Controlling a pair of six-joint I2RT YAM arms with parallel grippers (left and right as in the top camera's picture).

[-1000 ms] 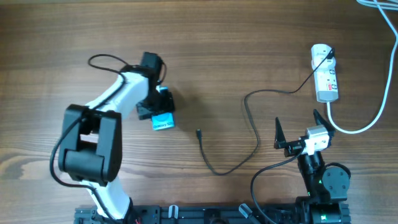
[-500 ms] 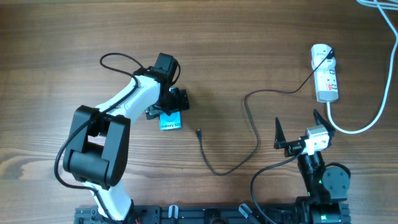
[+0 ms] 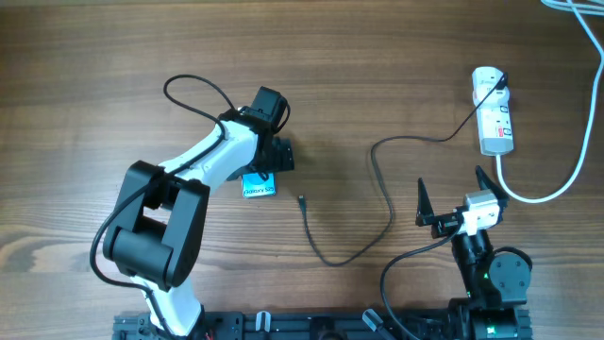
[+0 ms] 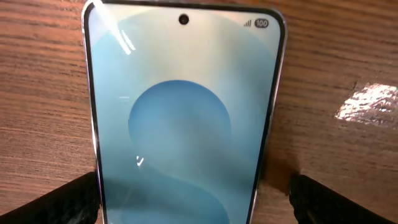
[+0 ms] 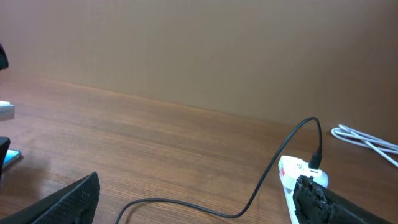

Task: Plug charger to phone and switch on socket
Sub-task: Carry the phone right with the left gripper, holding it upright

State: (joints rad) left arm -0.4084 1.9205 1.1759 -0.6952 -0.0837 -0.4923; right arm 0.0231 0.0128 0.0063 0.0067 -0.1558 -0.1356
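The phone [image 3: 258, 185] lies flat on the table left of centre, turquoise screen up. It fills the left wrist view [image 4: 183, 118]. My left gripper [image 3: 271, 161] sits over its far end, open, with a finger on each side [image 4: 193, 202]; a gap shows by the right finger. The charger, a thin black cable [image 3: 385, 194], runs from the socket [image 3: 494, 123] to its free tip [image 3: 301, 200], which lies just right of the phone. My right gripper [image 3: 451, 187] is open and empty above the right side of the table; its view shows the cable [image 5: 273, 168] and the socket [image 5: 289, 177].
A thick white lead [image 3: 566, 179] loops from the socket towards the far right edge and also shows in the right wrist view [image 5: 367, 140]. The left arm's own black cable [image 3: 193, 94] arcs above the arm.
My left gripper has moved to the right, and the phone has shifted a little to the right, closer to the cable tip. The right arm has not moved.
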